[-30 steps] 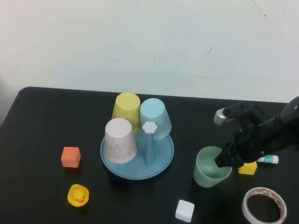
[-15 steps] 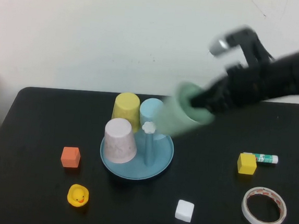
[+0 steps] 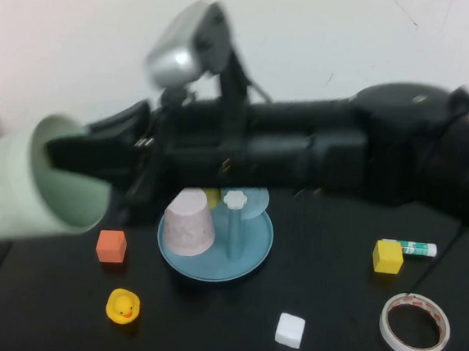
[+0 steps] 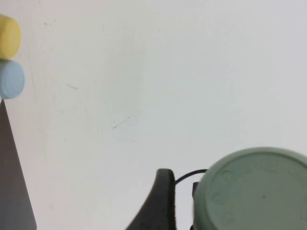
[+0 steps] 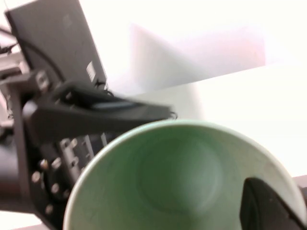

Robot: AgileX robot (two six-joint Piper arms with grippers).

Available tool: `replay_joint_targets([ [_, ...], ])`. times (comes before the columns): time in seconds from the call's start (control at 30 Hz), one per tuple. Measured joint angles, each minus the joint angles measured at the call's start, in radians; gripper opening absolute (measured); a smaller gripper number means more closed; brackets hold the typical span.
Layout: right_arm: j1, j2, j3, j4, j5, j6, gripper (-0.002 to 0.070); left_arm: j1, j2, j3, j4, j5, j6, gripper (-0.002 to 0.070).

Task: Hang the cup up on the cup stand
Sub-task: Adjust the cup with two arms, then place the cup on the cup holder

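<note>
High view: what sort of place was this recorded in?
Probably a lab tabletop test setup: a black table against a bare white wall, with small props like a rubber duck, coloured blocks and a tape roll scattered around a blue cup stand.

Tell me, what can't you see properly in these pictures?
- Yellow cup and light blue cup on the cup stand: in the high view the right arm hides nearly all of both.
- The cup, held up at far left by the right gripper: the high view's edge cuts it off.
- Left gripper, beside the cup's base: the left wrist view's edge cuts it off.
</note>
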Motion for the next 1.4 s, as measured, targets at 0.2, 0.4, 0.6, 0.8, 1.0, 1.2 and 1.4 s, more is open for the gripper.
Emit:
replay_joint_targets([
  [0.2, 0.085, 0.023, -0.002, 0.016, -0.084, -0.054, 0.0027, 0.000, 0.000, 0.000, 0.000, 0.000, -0.002, 0.0692],
  [0.4, 0.127, 0.041, -0.014, 0.031, -0.131, -0.082, 0.0025, 0.002, 0.000, 0.000, -0.002, -0.026, 0.044, 0.0692],
  [0.6, 0.136, 0.057, -0.015, 0.037, -0.122, -0.096, 0.0019, 0.002, 0.000, 0.000, -0.002, -0.037, 0.135, 0.0645],
  [0.8, 0.136, 0.062, -0.015, 0.037, -0.120, -0.096, 0.0036, 0.002, 0.000, 0.000, -0.017, -0.062, 0.184, 0.0568],
  [1.0, 0.122, 0.062, -0.015, -0.046, -0.109, -0.018, 0.0150, 0.002, 0.000, 0.000, -0.018, -0.067, 0.351, 0.0564],
  [1.2, 0.057, 0.022, -0.015, -0.288, -0.050, 0.172, 0.0257, 0.002, 0.000, -0.037, -0.017, -0.083, 0.551, 0.0564],
  [1.4, -0.053, -0.071, -0.015, -0.533, 0.174, 0.350, 0.0248, 0.002, 0.010, -0.119, -0.017, -0.070, 0.955, 0.0563],
])
